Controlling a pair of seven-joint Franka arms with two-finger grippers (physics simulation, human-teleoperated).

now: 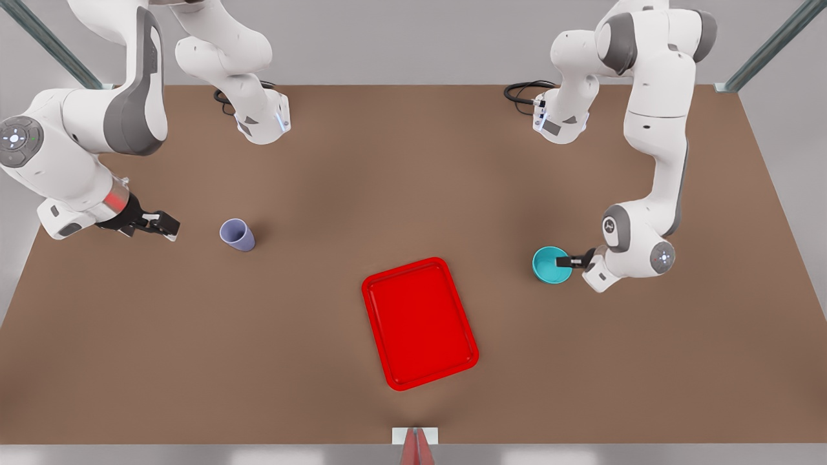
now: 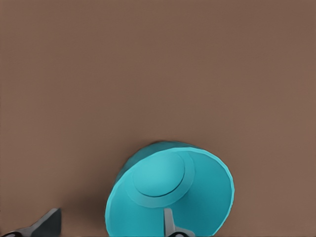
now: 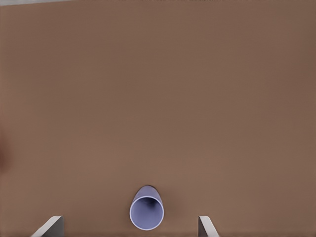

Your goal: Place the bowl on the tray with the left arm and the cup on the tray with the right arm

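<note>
the left gripper straddles the near wall of the teal bowl, one finger inside, one outside; whether it pinches the rim is unclear. the right gripper hangs spread wide, apart from the lavender cup. the red tray lies between them.

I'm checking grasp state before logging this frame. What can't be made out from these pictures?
- Left gripper at the bowl: the left wrist view's edge cuts off its fingers, one inside the rim, one outside; contact with the wall is unclear.
- Right gripper, open and short of the cup: only its fingertips show in the right wrist view.
- Tray: rim height unreadable from above.
</note>
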